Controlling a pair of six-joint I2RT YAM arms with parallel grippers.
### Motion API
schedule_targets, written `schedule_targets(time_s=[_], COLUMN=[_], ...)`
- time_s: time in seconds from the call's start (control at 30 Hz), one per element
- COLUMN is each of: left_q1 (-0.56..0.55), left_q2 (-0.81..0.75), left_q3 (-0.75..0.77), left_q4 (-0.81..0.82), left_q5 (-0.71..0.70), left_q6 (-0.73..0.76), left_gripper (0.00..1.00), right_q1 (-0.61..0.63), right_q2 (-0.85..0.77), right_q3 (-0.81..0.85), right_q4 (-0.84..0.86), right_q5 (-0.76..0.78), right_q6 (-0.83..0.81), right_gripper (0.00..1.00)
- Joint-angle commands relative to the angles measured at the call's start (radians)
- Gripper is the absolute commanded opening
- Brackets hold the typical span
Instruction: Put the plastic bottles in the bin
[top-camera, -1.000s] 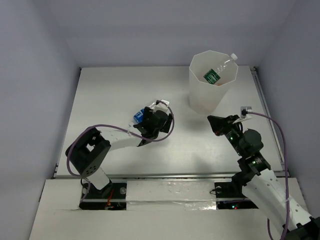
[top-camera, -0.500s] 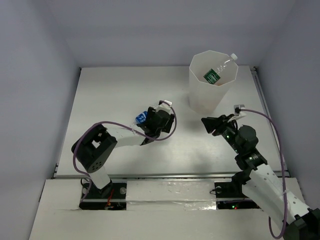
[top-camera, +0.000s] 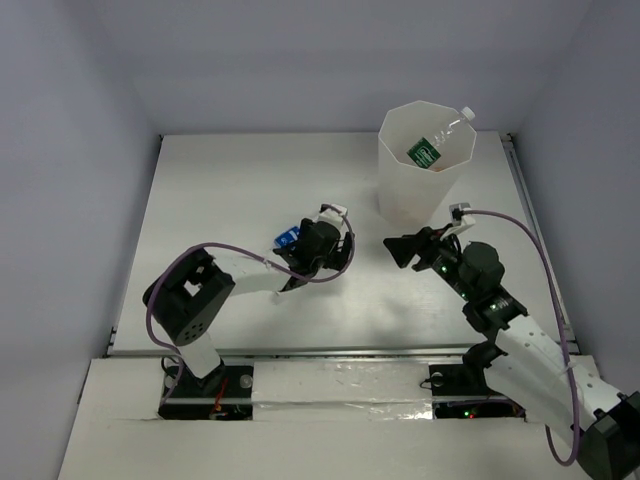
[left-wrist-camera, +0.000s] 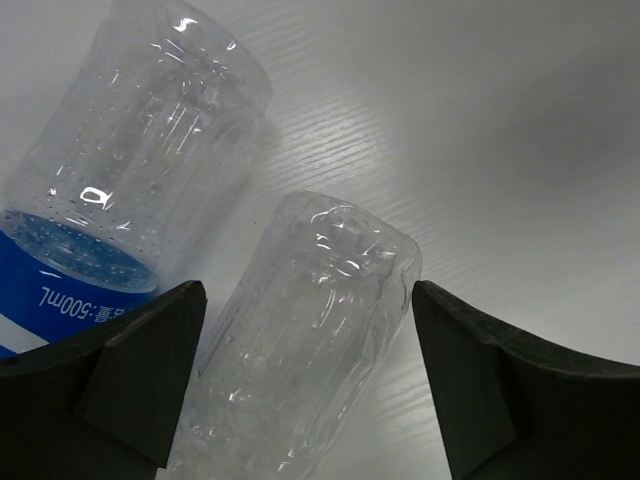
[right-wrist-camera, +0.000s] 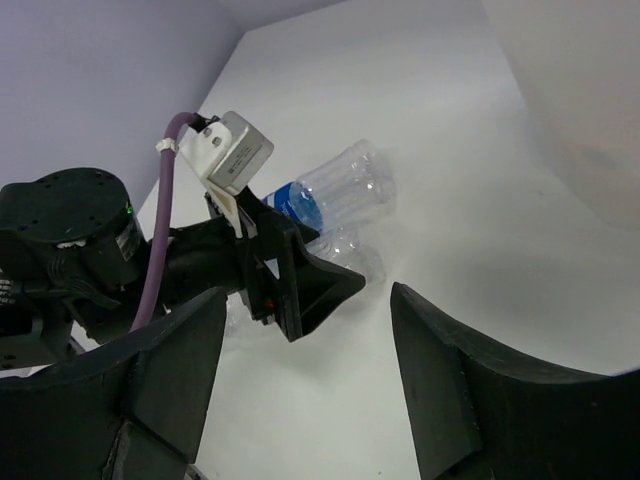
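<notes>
A clear unlabelled plastic bottle (left-wrist-camera: 310, 340) lies on the white table between the fingers of my left gripper (left-wrist-camera: 308, 290). The jaws stand open, and a gap shows on the right side. Just left of it lies a second plastic bottle (left-wrist-camera: 130, 160) with a blue label, also seen from above (top-camera: 287, 237) beside the left gripper (top-camera: 325, 245). The bin (top-camera: 385, 150) stands at the back right and holds a green-labelled bottle (top-camera: 430, 148). My right gripper (top-camera: 405, 250) hangs open and empty in front of the bin, pointing at the left gripper (right-wrist-camera: 300, 280).
In the right wrist view the bin's translucent wall (right-wrist-camera: 580, 90) rises at the upper right. Purple-grey walls close in the table on the left, back and right. The left arm's purple cable (top-camera: 215, 250) loops over the table.
My right gripper has opened and swung left toward the table's middle. The left gripper's jaws are still open round the clear bottle.
</notes>
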Motion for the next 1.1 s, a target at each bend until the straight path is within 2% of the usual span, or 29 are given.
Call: schedule_targets(time_s=[0.0, 0.03, 0.13, 0.2, 0.3, 0.43, 0.6, 0.77, 0.87, 1.07], left_q1=[0.000, 0.000, 0.000, 0.000, 0.000, 0.000, 0.000, 0.000, 0.000, 0.000], left_q2=[-0.002, -0.007, -0.033, -0.079, -0.190, -0.390, -0.719, -1.055, -1.210, -1.344], left_q3=[-0.032, -0.038, -0.059, -0.073, -0.122, -0.179, -0.207, -0.214, -0.210, -0.151], left_q4=[-0.015, -0.007, 0.016, 0.030, 0.047, 0.047, -0.054, -0.157, -0.199, -0.297], left_q5=[0.052, 0.055, 0.089, 0.121, 0.161, 0.169, 0.080, -0.061, -0.129, -0.147], left_q6=[-0.033, -0.036, -0.048, -0.059, -0.085, -0.125, -0.179, -0.223, -0.237, -0.214], left_gripper=[0.74, 0.70, 0.44, 0.34, 0.33, 0.33, 0.33, 0.33, 0.33, 0.33], right_q1=[0.035, 0.047, 0.056, 0.056, 0.066, 0.095, 0.168, 0.291, 0.332, 0.374], right_q2=[0.012, 0.017, 0.025, 0.032, 0.045, 0.083, 0.179, 0.372, 0.507, 0.739], right_q3=[0.060, 0.061, 0.075, 0.088, 0.109, 0.135, 0.184, 0.278, 0.351, 0.515], right_q4=[0.016, 0.014, 0.007, -0.010, -0.042, -0.053, -0.044, -0.042, -0.044, 0.017], right_q5=[0.037, 0.049, 0.063, 0.075, 0.103, 0.150, 0.238, 0.388, 0.437, 0.478], right_q6=[0.010, 0.010, 0.015, 0.015, 0.013, 0.015, 0.028, 0.056, 0.105, 0.215], right_gripper=[0.72, 0.72, 0.72, 0.75, 0.81, 0.84, 0.84, 0.85, 0.92, 0.98])
